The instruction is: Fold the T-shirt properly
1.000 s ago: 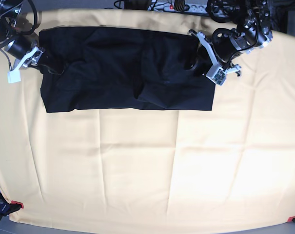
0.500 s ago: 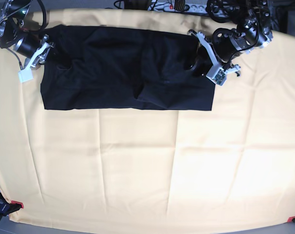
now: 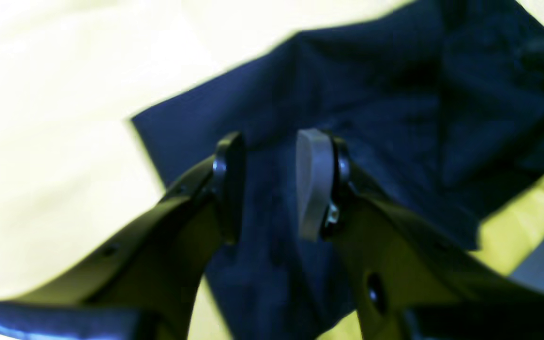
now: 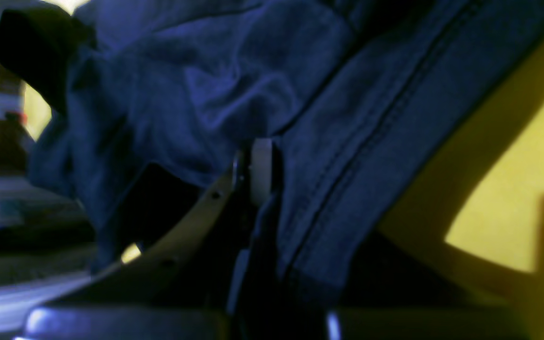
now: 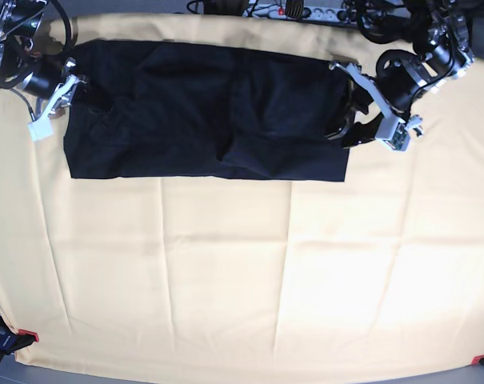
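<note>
The black T-shirt [image 5: 202,112] lies as a wide folded band across the far part of the table, wrinkled in the middle. At its left end, my right gripper [image 5: 74,85] is shut on the cloth. In the right wrist view the T-shirt [image 4: 206,85] drapes over the white pad, and the gripper [image 4: 265,174] pinches a hemmed fold. My left gripper [image 5: 347,132] is at the shirt's right edge. Seen from the left wrist, this gripper [image 3: 269,184] has its jaws apart above the T-shirt [image 3: 395,118], and the white pad's face is bare.
A pale yellow cloth [image 5: 226,264] covers the whole table. Red clamps [image 5: 27,334] hold it at the near corners. Cables and a power strip [image 5: 282,10] run along the far edge behind both arms.
My right gripper has gone from open to shut on the shirt's left end. My left arm has shifted right, out to the shirt's right edge.
</note>
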You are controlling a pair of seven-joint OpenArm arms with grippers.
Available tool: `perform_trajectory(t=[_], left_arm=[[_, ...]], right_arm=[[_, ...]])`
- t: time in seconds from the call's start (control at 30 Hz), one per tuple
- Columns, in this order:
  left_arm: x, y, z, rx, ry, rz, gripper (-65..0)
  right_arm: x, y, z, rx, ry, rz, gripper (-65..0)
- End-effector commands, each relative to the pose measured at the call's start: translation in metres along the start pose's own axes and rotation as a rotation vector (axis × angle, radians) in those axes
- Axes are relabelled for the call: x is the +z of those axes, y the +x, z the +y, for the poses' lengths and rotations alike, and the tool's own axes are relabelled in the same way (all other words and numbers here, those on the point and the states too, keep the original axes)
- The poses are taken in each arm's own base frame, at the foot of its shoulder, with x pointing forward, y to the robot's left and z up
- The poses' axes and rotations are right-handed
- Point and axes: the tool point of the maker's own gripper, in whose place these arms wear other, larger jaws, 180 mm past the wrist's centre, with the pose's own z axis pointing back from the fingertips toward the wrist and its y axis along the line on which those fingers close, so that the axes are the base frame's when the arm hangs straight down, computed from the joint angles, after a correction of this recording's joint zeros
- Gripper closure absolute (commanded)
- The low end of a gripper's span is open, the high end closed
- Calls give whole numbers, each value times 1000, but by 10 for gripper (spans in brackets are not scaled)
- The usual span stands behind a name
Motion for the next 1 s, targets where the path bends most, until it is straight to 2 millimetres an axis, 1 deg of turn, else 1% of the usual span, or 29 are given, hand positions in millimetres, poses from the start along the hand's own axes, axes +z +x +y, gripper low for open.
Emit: perform_trajectory(t=[0.0,0.07,0.17,0.3,0.4,0.47,0.6,0.7,0.8,0.9,0.97], left_arm=[[5,12,1,-13,4,-47,-197],[9,14,10,-15,35,-50,-197],[13,14,17,-17,61,-52,-197],[14,14,18,-17,65,-52,-197],[14,14,19,-17,65,-52,-197],[14,14,18,-17,65,-52,-197],[14,14,19,-17,65,-52,-197],[14,14,19,-17,66,-51,-197],[14,14,19,-16,66,-48,-197],[14,14,19,-17,65,-48,-197],[14,14,19,-16,66,-48,-197]], right_arm=[[11,16,-2,56,-24,-19,0],[22,25,-10,99,-79,-22,0],[41,41,-20,143,-168,-68,0],[66,59,-26,174,-246,-137,0],[85,66,-33,214,-340,-147,0],[91,70,-30,242,-363,-155,0],[93,81,-12,322,-370,-165,0],[95,94,9,400,-368,-192,0],[93,105,45,465,-286,-235,0],[87,104,80,537,-187,-255,0],[82,101,100,550,-110,-275,0]])
